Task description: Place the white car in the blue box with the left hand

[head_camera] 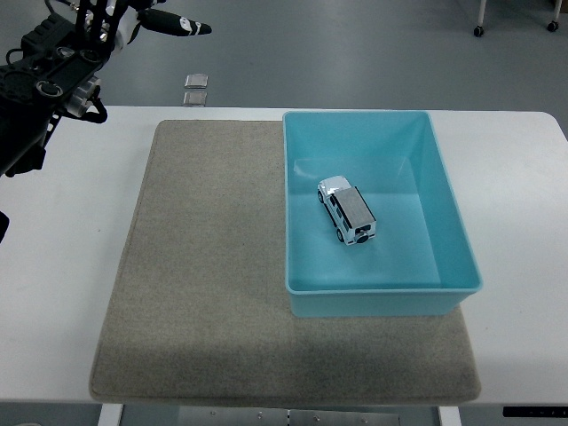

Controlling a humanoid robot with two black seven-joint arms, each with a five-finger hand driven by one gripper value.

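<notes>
The white car (347, 211) lies on the floor of the blue box (453, 226), near its middle, standing on its wheels. The box sits on the right part of a grey mat (204, 266). My left hand (155, 19) is at the top left corner of the view, raised well away from the box, with fingers spread and holding nothing. Part of the hand is cut off by the picture's top edge. The right arm does not show.
The white table (62, 257) extends around the mat. Two small square plates (195, 89) lie on the grey floor beyond the table's far edge.
</notes>
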